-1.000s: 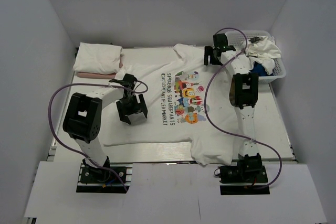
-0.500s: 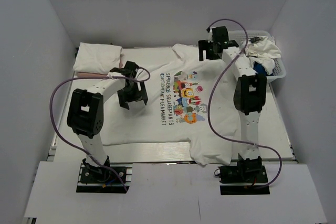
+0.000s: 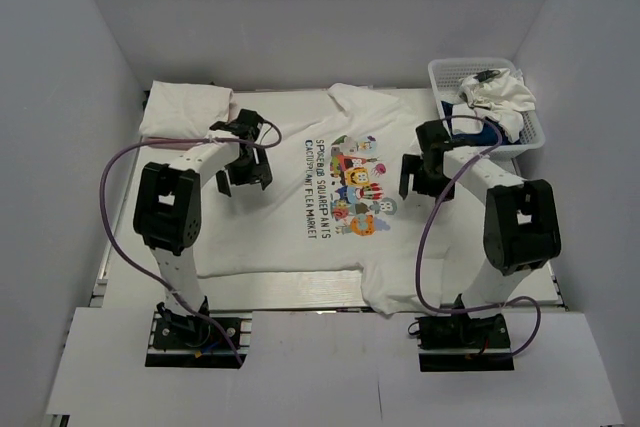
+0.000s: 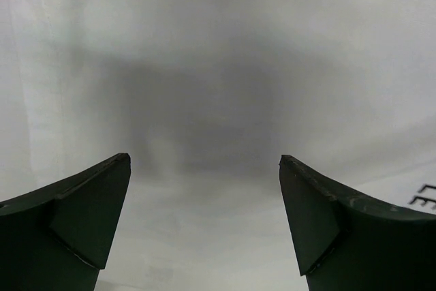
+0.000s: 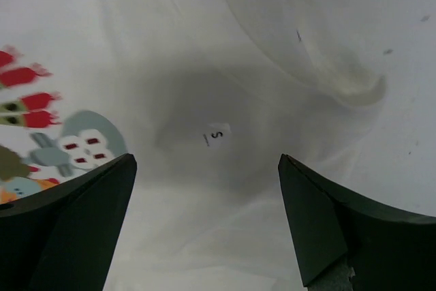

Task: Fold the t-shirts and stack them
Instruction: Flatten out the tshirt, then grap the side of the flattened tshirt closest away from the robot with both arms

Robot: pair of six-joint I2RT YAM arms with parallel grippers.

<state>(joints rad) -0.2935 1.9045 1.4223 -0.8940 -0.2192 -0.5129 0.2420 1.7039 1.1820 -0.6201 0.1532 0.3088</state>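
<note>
Seen from the near edge, with the table centre as the clock's hub: two black-and-white arms rise from their bases at 6 o'clock. A white shirt (image 3: pixel 340 237) with a cartoon print (image 3: pixel 360 187) lies spread flat across the middle. One sleeve points to 6, the other to 12, and the collar end is toward 3.

The left gripper (image 3: pixel 245 169) hangs just over plain cloth at 9 o'clock, its jaws spread wide and holding nothing. The right gripper (image 3: pixel 420 175) hangs low at 3 o'clock, equally wide and empty. Its wrist view shows the neck label (image 5: pixel 216 134) between its fingers.

The fold of this shirt looks only about to begin. Next, each gripper likely has to drop and pinch an edge, catching both layers.

Farther back, at 10 o'clock, a stack (image 3: pixel 185 112) of folded shirts rests, white over pale pink. At 2 o'clock a white basket (image 3: pixel 440 69) holds a crumpled heap (image 3: pixel 500 97), white with some blue.

The table (image 3: pixel 520 247) is white and matte. Plain pale walls (image 3: pixel 300 7) close in on three sides.
</note>
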